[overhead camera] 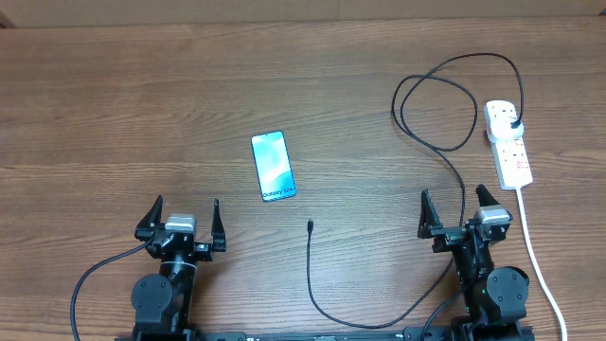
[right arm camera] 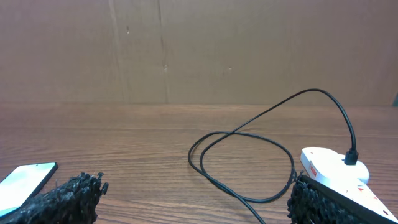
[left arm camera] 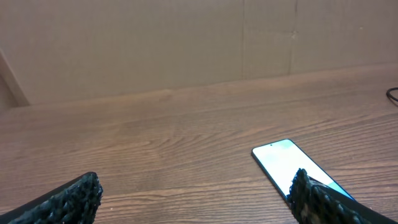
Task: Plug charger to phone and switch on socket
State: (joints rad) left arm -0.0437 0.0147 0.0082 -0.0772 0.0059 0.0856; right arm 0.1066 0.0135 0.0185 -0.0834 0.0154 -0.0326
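Wood-grain brown surface [overhead camera: 114,95], cardboard wall [left arm camera: 186,43] behind. The left hand [overhead camera: 186,204] and right hand [overhead camera: 453,194] both stand spread wide, holding nothing. A slim lit-screen phone [overhead camera: 273,167] reading "Galaxy" lies flat ahead of the left hand. The thin black charger cable [overhead camera: 310,256] ends loose near it, not touching, with its plug seated in the white oblong socket strip [overhead camera: 516,163]. The unbraced phone may well skid when the tip is pushed in.

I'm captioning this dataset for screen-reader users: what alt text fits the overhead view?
A lit phone lies face up on a wooden table, unplugged; the black charger cable loops from the white socket at right to a loose tip near the phone. The left gripper and right gripper rest open at the near edge, holding nothing.
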